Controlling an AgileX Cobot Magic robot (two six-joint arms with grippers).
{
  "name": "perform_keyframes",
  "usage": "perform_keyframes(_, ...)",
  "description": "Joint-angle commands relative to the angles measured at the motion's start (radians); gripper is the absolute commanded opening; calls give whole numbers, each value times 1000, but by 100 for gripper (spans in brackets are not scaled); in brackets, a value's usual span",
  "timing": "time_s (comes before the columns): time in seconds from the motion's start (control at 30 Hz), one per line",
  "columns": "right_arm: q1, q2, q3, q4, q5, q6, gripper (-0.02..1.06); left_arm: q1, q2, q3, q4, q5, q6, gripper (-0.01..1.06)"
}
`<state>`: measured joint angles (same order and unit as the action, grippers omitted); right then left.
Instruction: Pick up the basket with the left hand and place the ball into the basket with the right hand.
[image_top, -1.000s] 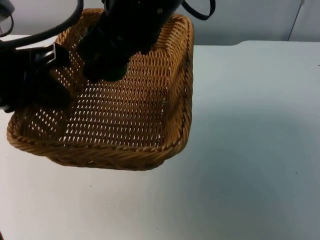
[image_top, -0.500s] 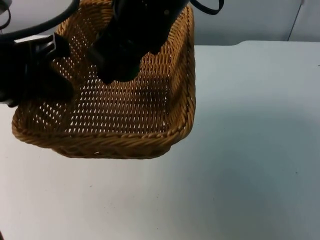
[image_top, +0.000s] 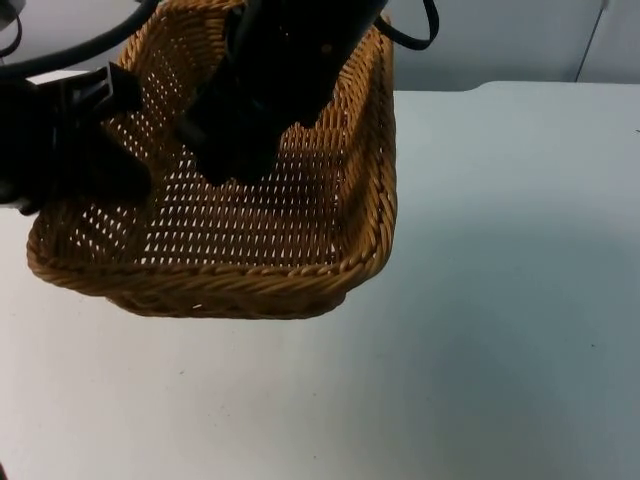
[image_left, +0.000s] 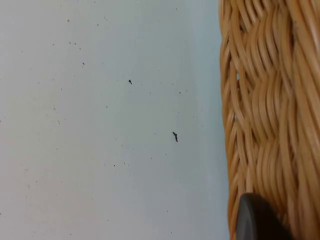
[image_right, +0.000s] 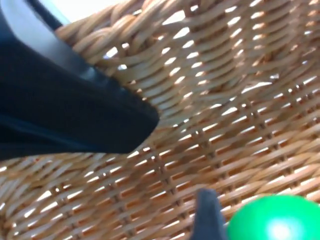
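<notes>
Brown wicker basket (image_top: 250, 240) lifted, tilted; green ball (image_right: 272, 220) above its woven floor.

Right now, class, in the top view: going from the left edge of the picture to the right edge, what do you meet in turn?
Left gripper at the basket's left rim → right gripper over the basket's floor → the basket's right wall → bare white table.

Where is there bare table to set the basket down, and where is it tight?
Bare table lies right of the basket and along its near rim. It is crowded inside the basket: the right gripper hangs there with the green ball, and the left gripper grips the left wall.
</notes>
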<state>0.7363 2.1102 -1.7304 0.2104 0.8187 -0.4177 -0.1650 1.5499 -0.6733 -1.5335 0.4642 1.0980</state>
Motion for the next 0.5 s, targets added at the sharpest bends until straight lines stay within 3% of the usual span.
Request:
perform_keyframes(0.0,5,-2,-6,-9,-9,13,62,-6,-14,0,-31,43,2,0)
perform_keyframes(0.13,5,-6,-30,-115,30,114,65,-6,-14,0,-31,45,1,0)
perform_keyframes(0.2,5,-17,-76,-183,123,163,65,-6,-14,0,-31,45,1,0)
perform_keyframes(0.33,5,-60,-171,-184,253,178,65,-6,-14,0,-28,45,1,0)
perform_keyframes(0.47,5,-119,-244,-167,298,183,65,-6,-14,0,-27,45,16,0)
